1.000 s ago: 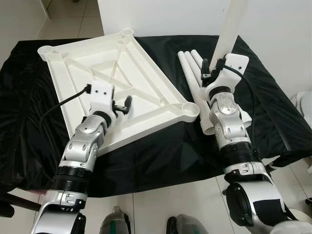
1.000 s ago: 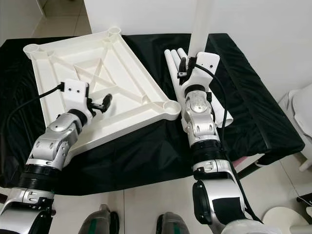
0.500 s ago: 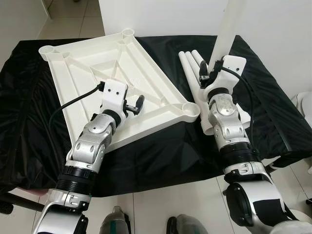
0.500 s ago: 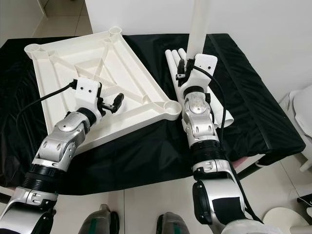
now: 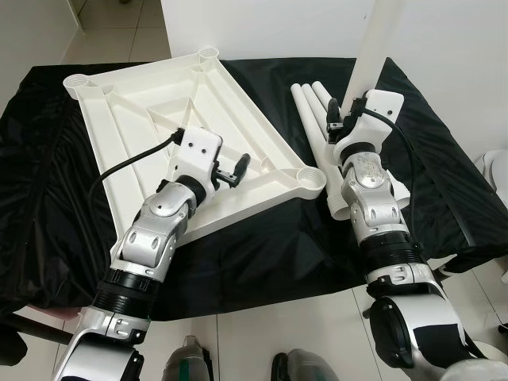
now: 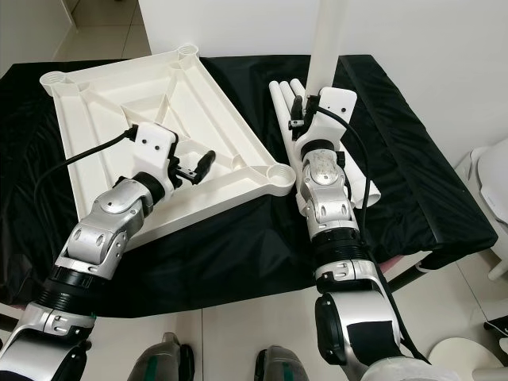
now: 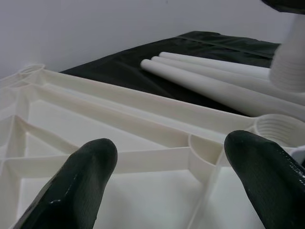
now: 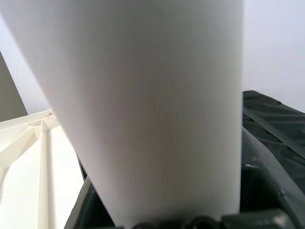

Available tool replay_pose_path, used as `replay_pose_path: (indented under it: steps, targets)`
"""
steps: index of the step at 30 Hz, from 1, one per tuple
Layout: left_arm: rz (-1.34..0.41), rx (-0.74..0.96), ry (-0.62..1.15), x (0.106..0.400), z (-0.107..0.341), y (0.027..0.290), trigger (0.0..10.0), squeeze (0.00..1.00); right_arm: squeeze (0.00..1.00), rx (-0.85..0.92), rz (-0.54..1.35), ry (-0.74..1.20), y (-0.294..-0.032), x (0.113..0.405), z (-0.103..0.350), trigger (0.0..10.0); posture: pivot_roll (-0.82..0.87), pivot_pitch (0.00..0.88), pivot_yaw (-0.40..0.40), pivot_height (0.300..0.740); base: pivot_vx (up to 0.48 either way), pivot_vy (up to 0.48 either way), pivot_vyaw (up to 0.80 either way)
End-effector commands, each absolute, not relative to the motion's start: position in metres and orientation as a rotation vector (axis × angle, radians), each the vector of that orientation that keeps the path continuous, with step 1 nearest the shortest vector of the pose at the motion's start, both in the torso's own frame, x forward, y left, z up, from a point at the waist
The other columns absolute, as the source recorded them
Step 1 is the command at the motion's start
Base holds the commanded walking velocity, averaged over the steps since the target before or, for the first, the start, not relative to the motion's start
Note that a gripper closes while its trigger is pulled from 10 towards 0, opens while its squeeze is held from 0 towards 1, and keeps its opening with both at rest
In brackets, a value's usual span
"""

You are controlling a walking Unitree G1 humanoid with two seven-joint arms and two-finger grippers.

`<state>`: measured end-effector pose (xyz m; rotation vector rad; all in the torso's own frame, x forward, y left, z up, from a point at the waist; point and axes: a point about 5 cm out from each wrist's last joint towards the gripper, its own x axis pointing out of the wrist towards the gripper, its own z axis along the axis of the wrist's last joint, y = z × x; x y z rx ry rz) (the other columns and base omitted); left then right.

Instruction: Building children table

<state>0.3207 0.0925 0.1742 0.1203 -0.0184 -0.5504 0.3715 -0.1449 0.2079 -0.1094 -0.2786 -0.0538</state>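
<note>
Upright white leg (image 5: 378,44) in right gripper (image 5: 343,119) — left gripper (image 5: 235,169) agape.

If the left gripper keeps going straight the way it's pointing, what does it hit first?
Probably the ribs or side rim of the upturned white plastic tabletop, ahead of the open left gripper. Beyond lie loose white tube legs. Depth is uncertain.

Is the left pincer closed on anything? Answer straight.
No. In the left wrist view the left pincer is open, its black fingers spread above the white tabletop, gripping nothing.
</note>
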Motion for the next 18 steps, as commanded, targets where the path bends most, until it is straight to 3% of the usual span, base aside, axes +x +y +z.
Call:
replay_pose_path:
  steps: [1, 18]
  targets:
    - [-0.604, 0.139, -0.042, 0.319, 0.180, 0.088, 10.0, 0.00, 0.00, -0.111, -0.037, -0.304, -0.143, 0.371, 0.212, 10.0, -0.03, 0.000, 0.011, 0.740, 0.000, 0.000, 0.00]
    - [-0.775, 0.267, -0.019, 0.306, 0.170, 0.073, 10.0, 0.00, 0.00, -0.126, 0.080, -0.278, -0.130, 0.371, 0.205, 10.0, -0.03, 0.000, 0.003, 0.740, 0.000, 0.000, 0.00]
